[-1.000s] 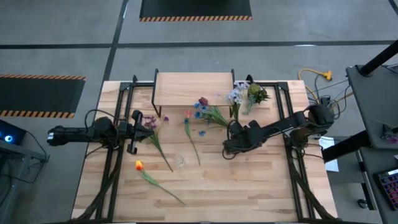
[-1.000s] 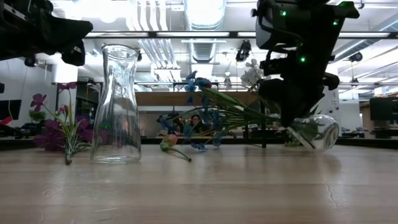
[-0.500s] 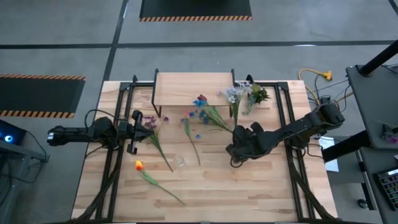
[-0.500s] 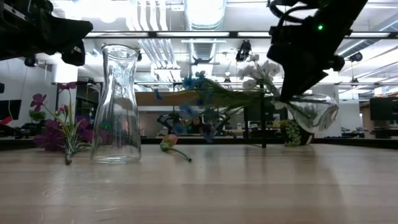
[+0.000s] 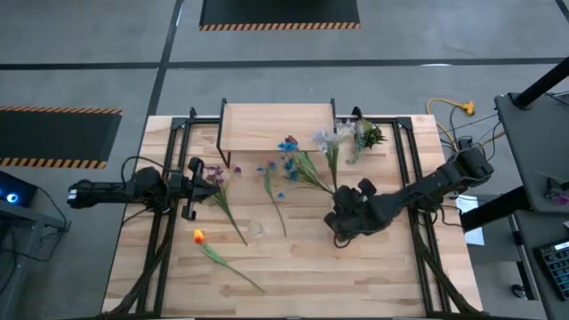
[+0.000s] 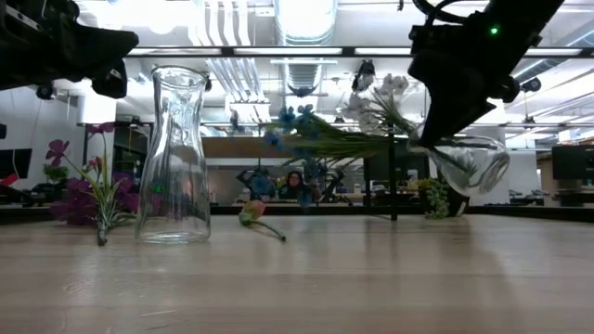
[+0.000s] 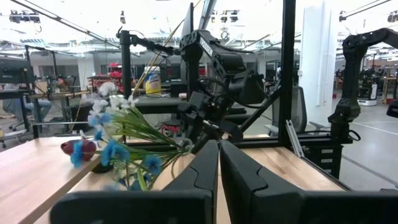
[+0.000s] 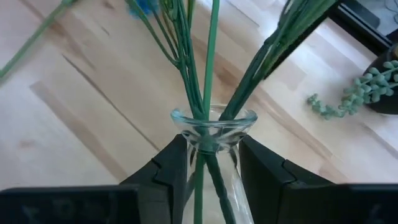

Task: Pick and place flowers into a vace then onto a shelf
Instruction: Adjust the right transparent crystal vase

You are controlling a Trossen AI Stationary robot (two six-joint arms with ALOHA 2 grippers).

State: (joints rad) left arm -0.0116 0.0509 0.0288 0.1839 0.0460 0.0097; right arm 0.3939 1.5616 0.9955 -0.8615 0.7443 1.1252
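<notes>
My right gripper (image 5: 341, 220) is shut on a round clear glass vase (image 6: 471, 165) that holds several green-stemmed flowers (image 6: 327, 139) with blue and white blooms. The vase hangs tilted above the table, right of centre. The stems fan out of its mouth (image 8: 214, 119) toward the shelf (image 5: 277, 124) at the far edge. Loose flowers lie on the table: a purple one (image 5: 219, 188), an orange one (image 5: 199, 236) and a pink one (image 5: 269, 178). My left gripper (image 7: 219, 163) waits shut at the table's left, touching nothing. My right gripper pinches the vase's narrow neck (image 8: 214, 144), just under the rim, between its two fingers (image 8: 166, 169). The fingers slant down from the table's right side and lie across the neck. The vase is lifted clear of the table and tilted, its mouth toward the far left.
A tall clear carafe (image 6: 176, 153) stands upright near the table's middle (image 5: 256, 230). A small potted green plant (image 5: 367, 133) sits at the far right beside the shelf. Black frame rails (image 5: 404, 160) run along both sides of the table.
My right gripper has risen and drawn toward the table's near edge with the vase. The vase, low over the table before, now hangs higher. The flowers have swung up from drooping to nearly level.
</notes>
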